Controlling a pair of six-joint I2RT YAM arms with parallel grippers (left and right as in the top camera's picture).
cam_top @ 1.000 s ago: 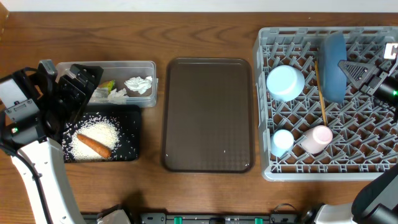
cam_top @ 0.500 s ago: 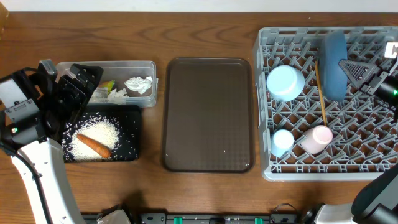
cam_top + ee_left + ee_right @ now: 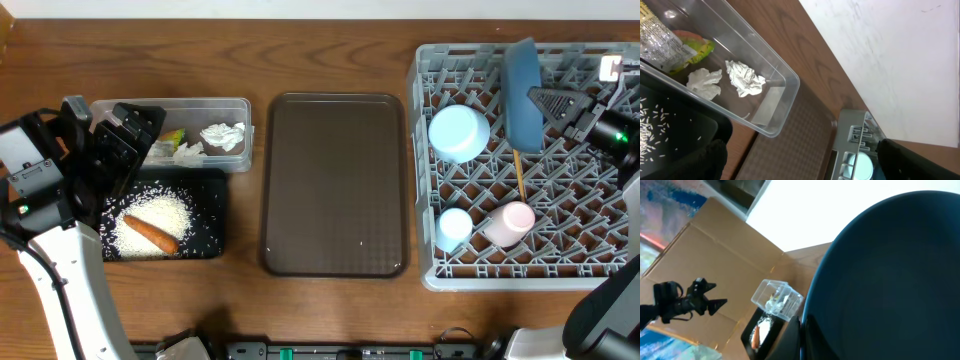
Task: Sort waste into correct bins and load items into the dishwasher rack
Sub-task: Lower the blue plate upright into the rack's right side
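The dark-blue plate (image 3: 522, 95) stands on edge over the far part of the grey dishwasher rack (image 3: 580, 205), with my right gripper (image 3: 541, 100) shut on its rim. In the right wrist view the plate (image 3: 890, 280) fills the frame beside one finger (image 3: 790, 340). In the rack sit the pale-blue bowl (image 3: 459, 132), the light-blue cup (image 3: 454, 228), the pinkish cup (image 3: 510, 222) and the chopsticks (image 3: 518, 172). The clear tub (image 3: 170, 102) holds the napkin (image 3: 222, 136) and the wrapper (image 3: 172, 138). The black tray (image 3: 210, 200) carries rice (image 3: 160, 212) and the orange stick (image 3: 150, 232). My left gripper (image 3: 125, 140) hangs open, holding nothing, over the tub's left end.
A large brown serving tray (image 3: 335, 185) lies bare between the bins and the rack. In the left wrist view the tub (image 3: 785, 95) lies next to that tray (image 3: 795, 145). A cardboard box (image 3: 715, 240) shows behind the table in the right wrist view.
My right gripper has carried the plate a little to the left and toward the rack's far edge. The left arm has not moved.
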